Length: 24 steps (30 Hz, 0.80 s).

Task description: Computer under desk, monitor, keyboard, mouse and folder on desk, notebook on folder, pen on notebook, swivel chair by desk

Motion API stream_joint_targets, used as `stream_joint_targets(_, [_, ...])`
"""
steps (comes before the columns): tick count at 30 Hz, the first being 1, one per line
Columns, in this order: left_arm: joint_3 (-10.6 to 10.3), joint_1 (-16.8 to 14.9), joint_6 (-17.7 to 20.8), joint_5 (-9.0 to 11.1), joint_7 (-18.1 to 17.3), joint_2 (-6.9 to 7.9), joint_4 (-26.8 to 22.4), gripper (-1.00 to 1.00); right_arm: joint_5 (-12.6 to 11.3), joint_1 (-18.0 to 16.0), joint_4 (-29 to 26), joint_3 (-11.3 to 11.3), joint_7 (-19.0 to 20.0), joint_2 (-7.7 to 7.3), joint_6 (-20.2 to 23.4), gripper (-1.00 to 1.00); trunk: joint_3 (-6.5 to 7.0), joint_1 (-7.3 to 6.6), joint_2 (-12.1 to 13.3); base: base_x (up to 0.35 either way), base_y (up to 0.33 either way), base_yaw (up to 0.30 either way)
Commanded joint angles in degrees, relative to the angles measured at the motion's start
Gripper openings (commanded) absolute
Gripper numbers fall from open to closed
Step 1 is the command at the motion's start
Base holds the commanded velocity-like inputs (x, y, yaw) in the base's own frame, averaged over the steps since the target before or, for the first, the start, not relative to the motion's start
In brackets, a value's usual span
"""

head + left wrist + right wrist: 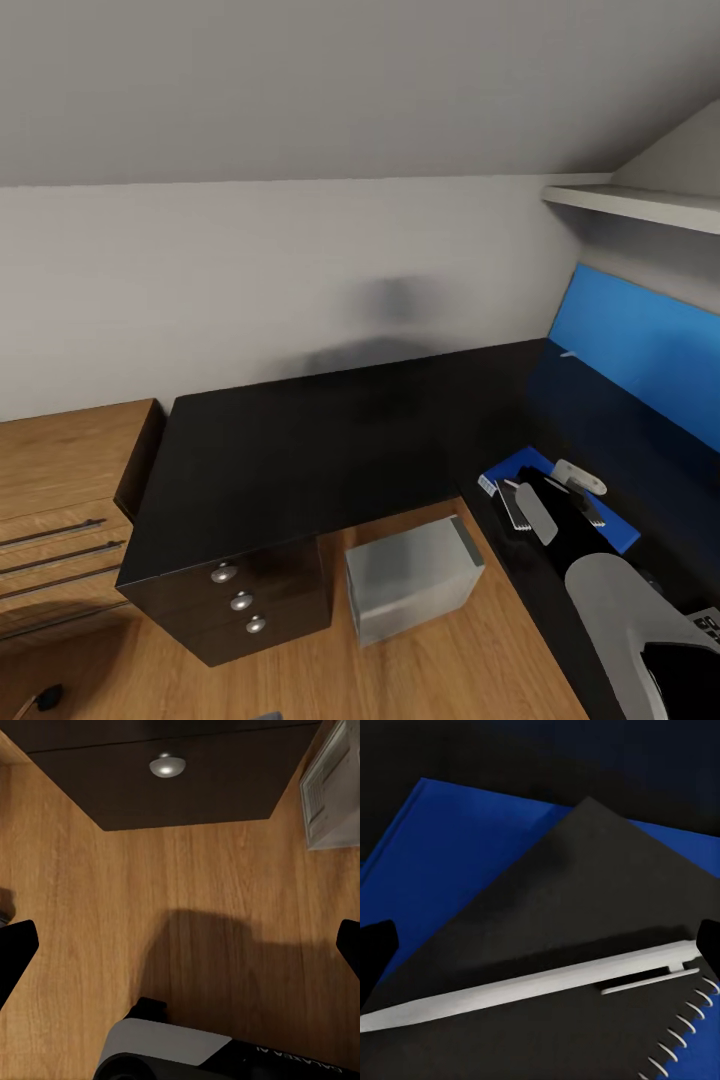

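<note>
I'm looking down over the black desk, an L-shape running along the wall. The computer sits on the wood floor under it, beside the drawer unit. A blue screen, prob the monitor, stands on the desk's right wing.

In the right wrist view the blue folder lies flat on the desk, the dark spiral notebook sits skewed on top of it, and the white pen lies across the notebook, so the stack looks done. The right pincer hovers above the pen w/ its jaws spread wide, holding nothing. The left pincer hangs over bare floor near the drawer unit, also wide open and empty.

Handling, my guess: pen is light, stiff, smooth and round, so it'll roll or skid if nudged; if I regrip, take it mid-barrel, across its length, away from the clip. Notebook is thin, prob slides easily on the folder; pinch its free edge, not the wire spine
</note>
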Motion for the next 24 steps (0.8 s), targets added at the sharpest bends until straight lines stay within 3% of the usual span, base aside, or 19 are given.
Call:
stream_joint_targets(1, [-0.18, -0.01, -0.09, 0.46, 0.33, 0.05, -0.11, 1.00, -0.15, -0.01, -0.13, 0.03, -0.25, -0.01, 0.40, 1.00, -0.05, 0.01, -0.04, 0.000, 0.000, 0.000])
stream_joint_targets(15, [-0.18, -0.01, -0.05, 0.54, 0.33, 0.05, -0.11, 1.00, -0.14, -0.01, -2.17, 0.29, -0.33, 0.15, 0.39, 1.00, -0.05, 0.01, -0.04, 0.000, 0.000, 0.000])
stream_joint_targets(19, [-0.13, -0.01, -0.08, 0.48, 0.35, 0.05, -0.11, 1.00, 0.02, 0.23, -9.99, 1.42, -0.88, 0.59, 0.90, 1.00, -0.05, 0.01, -0.04, 0.000, 0.000, 0.000])
stream_joint_targets(24, [-0.10, -0.01, -0.09, 0.51, 0.34, 0.05, -0.11, 1.00, -0.07, 1.36, -18.17, 5.82, -3.71, 2.20, 2.00, 1.00, -0.05, 0.01, -0.04, 0.000, 0.000, 0.000])
